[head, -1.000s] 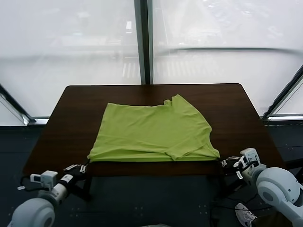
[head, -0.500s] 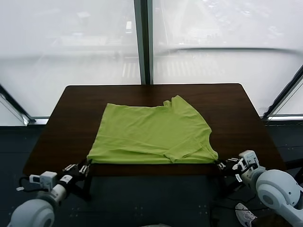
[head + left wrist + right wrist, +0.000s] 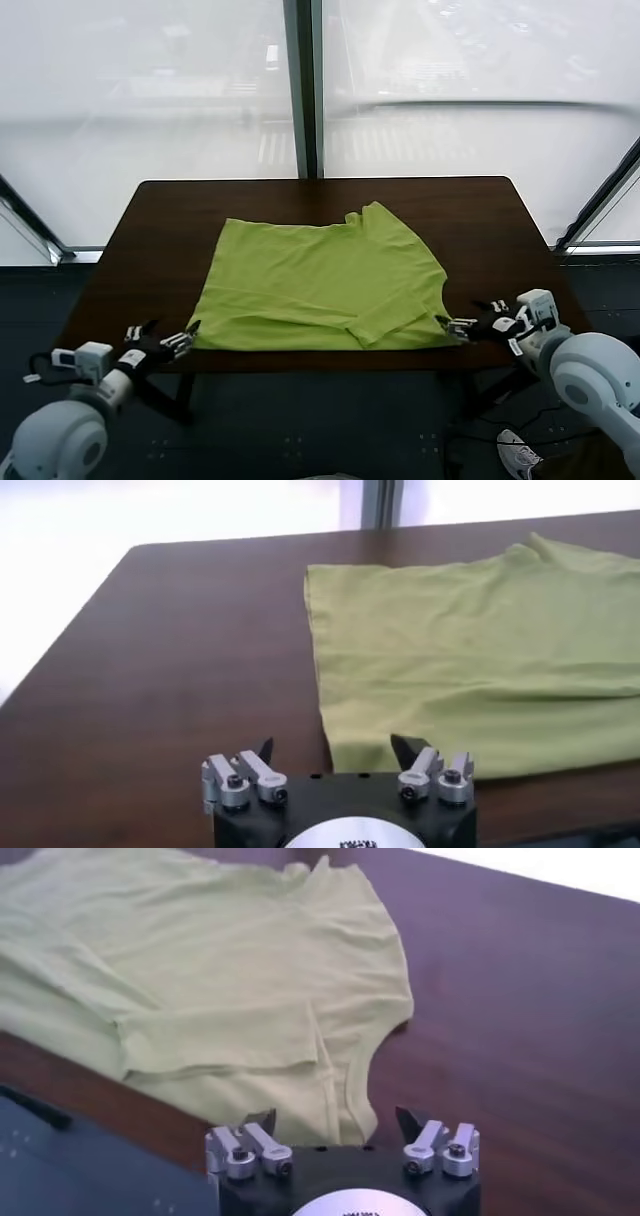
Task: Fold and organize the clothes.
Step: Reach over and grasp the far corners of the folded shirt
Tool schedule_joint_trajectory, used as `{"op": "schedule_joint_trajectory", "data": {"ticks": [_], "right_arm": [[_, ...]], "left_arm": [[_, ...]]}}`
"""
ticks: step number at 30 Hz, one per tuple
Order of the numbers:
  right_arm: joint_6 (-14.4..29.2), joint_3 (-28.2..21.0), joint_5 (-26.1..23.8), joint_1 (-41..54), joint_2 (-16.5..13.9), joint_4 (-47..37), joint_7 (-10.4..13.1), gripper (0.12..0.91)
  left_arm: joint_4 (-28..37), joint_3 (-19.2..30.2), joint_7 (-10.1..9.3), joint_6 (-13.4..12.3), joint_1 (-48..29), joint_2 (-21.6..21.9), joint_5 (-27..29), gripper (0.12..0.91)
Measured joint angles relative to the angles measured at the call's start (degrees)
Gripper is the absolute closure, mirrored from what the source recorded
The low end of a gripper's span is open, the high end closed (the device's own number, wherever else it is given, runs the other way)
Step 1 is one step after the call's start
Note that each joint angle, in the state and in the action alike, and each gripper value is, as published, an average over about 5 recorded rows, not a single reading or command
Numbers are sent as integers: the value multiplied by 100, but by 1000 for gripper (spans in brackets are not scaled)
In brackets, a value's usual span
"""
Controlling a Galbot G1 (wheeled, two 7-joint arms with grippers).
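Green tee (image 3: 325, 282) flat on our worktop (image 3: 480, 220)
Wrist views show left hand (image 3: 332, 748) and right hand (image 3: 335, 1116) gaping, holding nothing.

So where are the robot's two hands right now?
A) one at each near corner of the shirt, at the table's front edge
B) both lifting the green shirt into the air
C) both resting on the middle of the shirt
A: the left hand and right hand each sit at a near corner of the T-shirt, which lies on the table.
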Motion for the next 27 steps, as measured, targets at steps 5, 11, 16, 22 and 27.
{"op": "schedule_joint_trajectory", "data": {"ticks": [5, 11, 16, 22, 27], "right_arm": [[321, -227, 34, 785, 219, -407, -305, 120], [427, -959, 53, 2135, 604, -1073, -352, 118], [309, -1801, -33, 3416, 981, -1806, -103, 118], [174, -2811, -462, 4798, 1592, -2949, -222, 118], [137, -3408, -794, 5566, 2117, -3790, -482, 118]], "left_arm": [[-85, -86, -28, 92, -13, 28, 0, 393], [-99, -192, -8, 181, -327, 147, -99, 134], [118, -34, 8, 175, -1004, 211, -335, 124], [665, 372, -230, 431, -2149, 176, -737, 123], [1343, 865, -395, 684, -3238, 207, -1009, 123]]}}
